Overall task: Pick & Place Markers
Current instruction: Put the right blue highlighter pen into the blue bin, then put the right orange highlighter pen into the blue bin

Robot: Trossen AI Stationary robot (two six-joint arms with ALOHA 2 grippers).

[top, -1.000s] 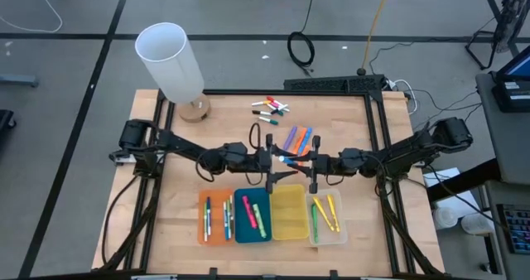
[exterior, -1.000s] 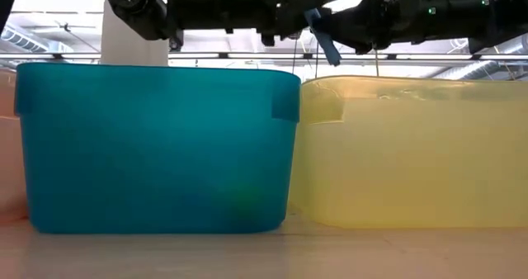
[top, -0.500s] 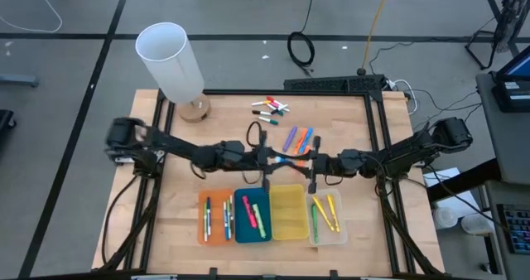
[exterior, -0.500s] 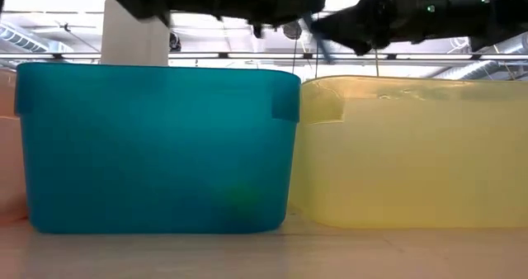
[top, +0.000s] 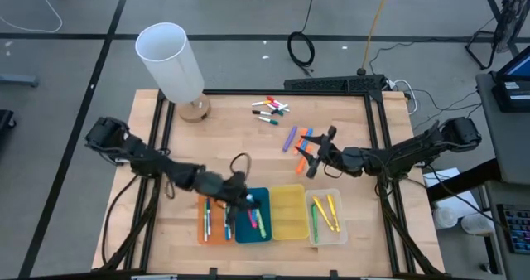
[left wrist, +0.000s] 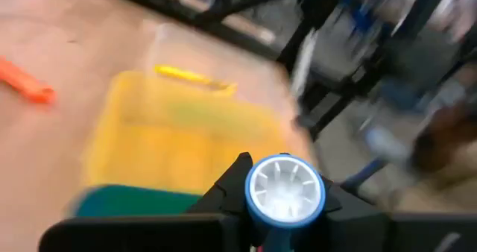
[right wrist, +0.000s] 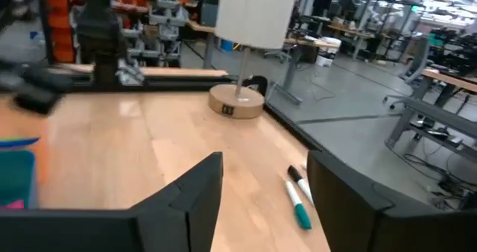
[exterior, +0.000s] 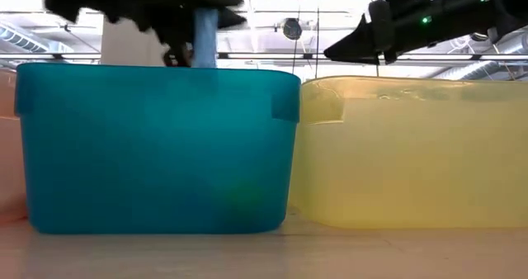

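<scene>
Markers are already sorted into three trays, and more lie loose (top: 271, 108) on the table. One blue marker (left wrist: 285, 189) is clamped in the left gripper (top: 240, 194) above the blue tray (top: 252, 214). The right gripper (right wrist: 262, 183) is spread open, with nothing held.

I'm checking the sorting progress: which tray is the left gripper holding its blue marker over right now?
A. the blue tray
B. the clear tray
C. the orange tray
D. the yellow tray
A. In the high view the left gripper hangs over the blue tray, and the low view shows the blue marker upright just above that tray's rim, while the yellow tray beside it lies bare.
</scene>
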